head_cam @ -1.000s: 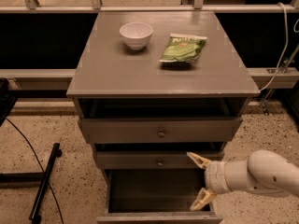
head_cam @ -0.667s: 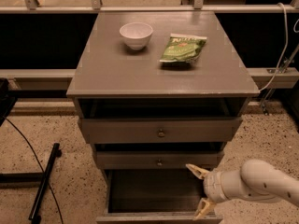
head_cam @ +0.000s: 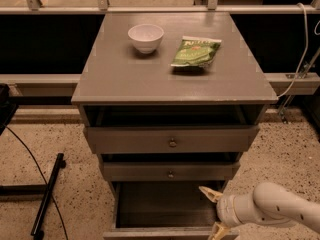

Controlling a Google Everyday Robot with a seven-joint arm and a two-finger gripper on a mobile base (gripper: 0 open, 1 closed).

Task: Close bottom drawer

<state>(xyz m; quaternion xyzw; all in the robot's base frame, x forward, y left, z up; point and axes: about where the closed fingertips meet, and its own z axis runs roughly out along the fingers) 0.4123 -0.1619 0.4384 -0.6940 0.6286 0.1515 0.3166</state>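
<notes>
1. Our pale two-finger gripper [head_cam: 215, 211] is low on the right side, at the right front corner of the bottom drawer [head_cam: 165, 232]. Its two tan fingers [head_cam: 210, 193] are spread apart, one above the other, and nothing is between them.
2. We see the upper finger over the right part of the drawer's dark inside, and the lower finger just beside the top edge of the drawer front. We cannot tell if either finger touches the wood.
3. This narrow grey-painted wooden bottom drawer is pulled far out toward us. Its flat front lies at the lower border of the view, so its knob is not visible.
4. The thick white rounded arm [head_cam: 282, 211] carries the gripper and comes in from the right border.
5. Above, the mid-width grey drawer with a small brass knob [head_cam: 170, 172] is out a little, and the widest grey drawer with a brass knob [head_cam: 172, 140] above it is also out a little.
6. On the flat grey cabinet top [head_cam: 125, 79] stand a small white round bowl [head_cam: 145, 37] at the back left and a green flat snack bag [head_cam: 196, 51] just to its right, apart from each other.
7. On the speckled stone floor [head_cam: 80, 209] at the left lie a black bar [head_cam: 47, 194] and a thin black cable [head_cam: 20, 145].
</notes>
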